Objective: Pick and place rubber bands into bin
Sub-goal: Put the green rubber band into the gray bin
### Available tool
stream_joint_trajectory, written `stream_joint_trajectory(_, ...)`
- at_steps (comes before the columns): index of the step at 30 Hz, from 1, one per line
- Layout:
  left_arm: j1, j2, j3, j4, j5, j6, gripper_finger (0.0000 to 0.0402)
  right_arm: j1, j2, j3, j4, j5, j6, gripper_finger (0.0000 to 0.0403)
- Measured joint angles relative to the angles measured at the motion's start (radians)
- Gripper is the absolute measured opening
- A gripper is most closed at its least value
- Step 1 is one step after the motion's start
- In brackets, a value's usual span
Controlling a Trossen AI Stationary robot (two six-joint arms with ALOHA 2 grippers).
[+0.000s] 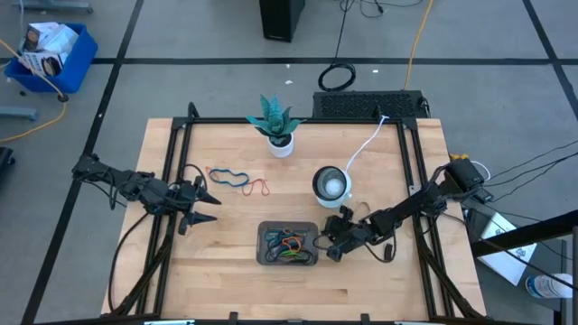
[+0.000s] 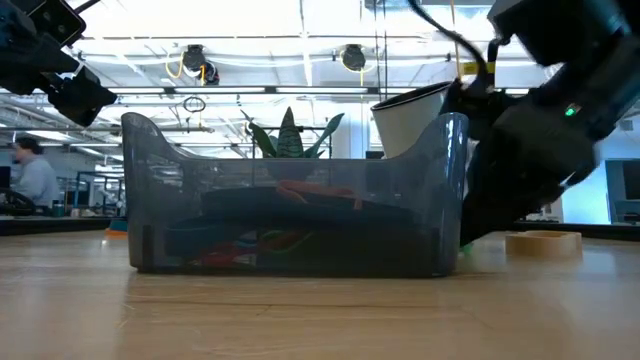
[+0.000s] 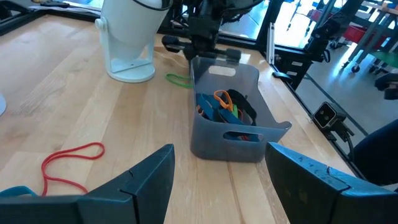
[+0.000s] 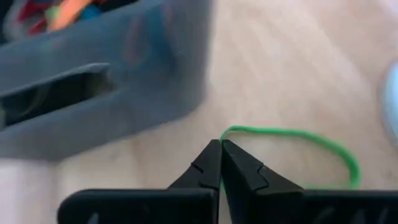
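Observation:
The dark grey bin (image 1: 264,246) sits at the table's near middle and holds several coloured rubber bands (image 1: 289,244); it also shows in the low view (image 2: 290,200). My right gripper (image 1: 329,242) is at the bin's right end, low over the table, shut on a green rubber band (image 4: 292,134). My left gripper (image 1: 206,194) is open and empty left of the bin. A blue band (image 1: 230,176) and a red band (image 1: 259,188) lie flat on the table beside it; the red band also shows in the left wrist view (image 3: 68,165). My right gripper pinches one end of the green band's loop (image 4: 225,132) between its two fingertips. The fingers slant down from the table's right side. The rest of the loop (image 4: 336,152) lies slack on the table beside the bin.
A round white lamp (image 1: 330,183) stands just behind my right gripper. A potted plant (image 1: 275,126) stands at the far middle, and a white cable (image 1: 366,144) runs from the lamp to the far right. There is bare wood near the front edge.

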Motion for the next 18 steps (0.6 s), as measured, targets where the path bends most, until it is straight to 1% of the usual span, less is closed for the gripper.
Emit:
stream_joint_trajectory(5, 0.000, 0.000, 0.000, 0.000, 0.000, 0.003, 0.0257, 0.003, -0.098, 0.001, -0.012, -0.078, -0.002, 0.0001)
stream_joint_trajectory(9, 0.000, 0.000, 0.000, 0.000, 0.000, 0.003, 0.0258, 0.013, -0.181, 0.001, -0.035, -0.206, -0.004, 0.0001)
stream_joint_trajectory(12, 0.000, 0.000, 0.000, -0.001, 0.000, 0.003, 0.0258, 0.026, -0.253, 0.002, -0.055, -0.276, 0.002, 0.0001)
stream_joint_trajectory(14, 0.000, 0.000, 0.000, 0.000, 0.000, 0.003, 0.0257, 0.039, -0.300, 0.002, -0.072, -0.302, 0.002, 0.0000)
stream_joint_trajectory(18, 0.000, 0.000, 0.000, -0.001, 0.000, 0.010, 0.0257, 0.056, -0.414, 0.002, -0.072, -0.315, 0.002, 0.0000)
